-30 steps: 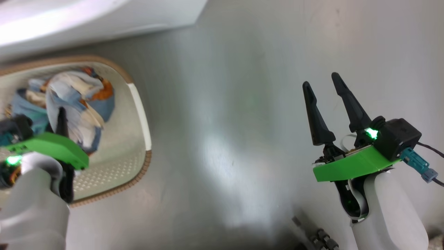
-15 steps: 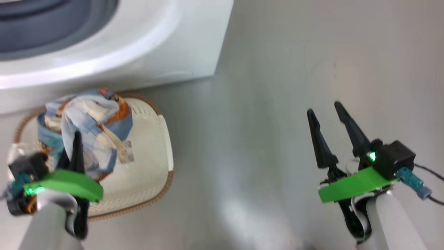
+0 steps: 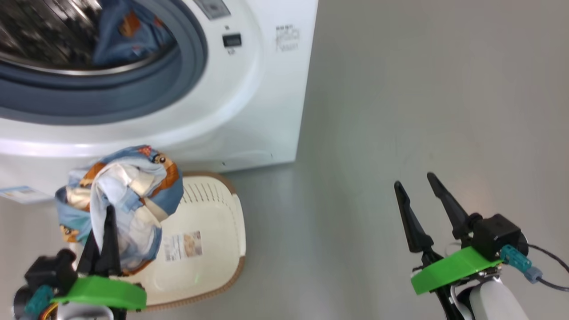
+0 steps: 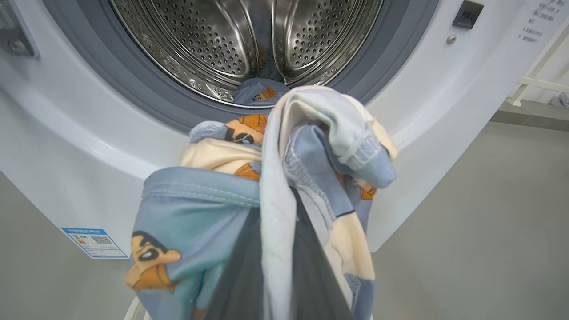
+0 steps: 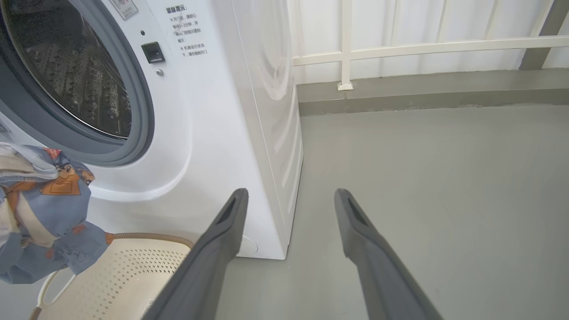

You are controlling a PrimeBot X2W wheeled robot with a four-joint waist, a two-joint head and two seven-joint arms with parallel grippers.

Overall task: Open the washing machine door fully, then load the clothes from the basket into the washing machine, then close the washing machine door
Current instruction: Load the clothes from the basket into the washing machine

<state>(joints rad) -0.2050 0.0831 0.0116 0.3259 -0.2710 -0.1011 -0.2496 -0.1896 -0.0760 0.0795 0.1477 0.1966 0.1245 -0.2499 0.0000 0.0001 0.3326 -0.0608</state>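
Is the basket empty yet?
Apparently empty: the basket shows bare floor around its paper label, while the left gripper holds the clothes above it. The corner behind that bundle is hidden.

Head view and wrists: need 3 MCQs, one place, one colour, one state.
1. Where are the clothes in the left claw?
A. Deep in the drum
B. Lifted over the basket, in front of the washer
C. Lying on the floor

2. What colour is the gasket?
A. Grey
B. Red
C. Yellow

3. What state is the right claw in?
A. Shut on cloth
B. Shut on a handle
C. Open, empty

Answers:
1 B: the bundle hangs from the fingers above the basket, below the washer's opening.
2 A: the ring round the opening is grey.
3 C: its fingers stand apart with only floor between them.
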